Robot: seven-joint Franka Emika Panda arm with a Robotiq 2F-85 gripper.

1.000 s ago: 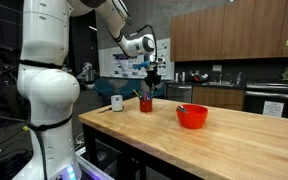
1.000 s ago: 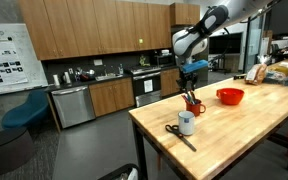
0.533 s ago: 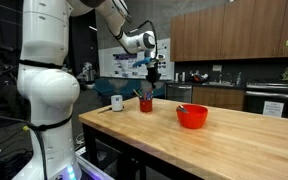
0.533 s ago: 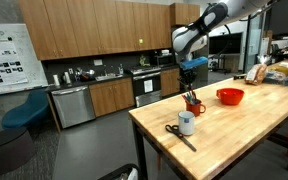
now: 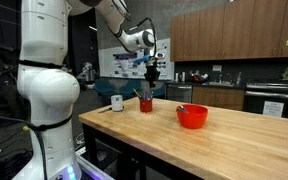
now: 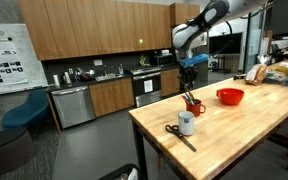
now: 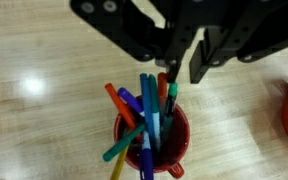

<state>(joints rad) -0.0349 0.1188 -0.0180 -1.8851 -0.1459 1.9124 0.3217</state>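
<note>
A red cup (image 7: 176, 143) full of coloured markers stands on the wooden table (image 5: 234, 140), and it shows in both exterior views (image 5: 146, 104) (image 6: 196, 107). My gripper (image 7: 184, 72) hangs straight above the cup, its jaws close together with only a narrow gap. A green marker (image 7: 170, 95) with a dark top stands below the fingertips and is not held, its lower end still among the other markers. In both exterior views the gripper (image 5: 153, 77) (image 6: 190, 82) sits just over the marker tops.
A white mug (image 5: 117, 102) (image 6: 187, 124) stands near the table's end beside the cup, with black scissors (image 6: 177, 133) next to it. A red bowl (image 5: 192, 116) (image 6: 230, 96) sits further along the table. Bags (image 6: 274, 72) lie at the far end.
The gripper has risen slightly above the cup. Nothing else has moved.
</note>
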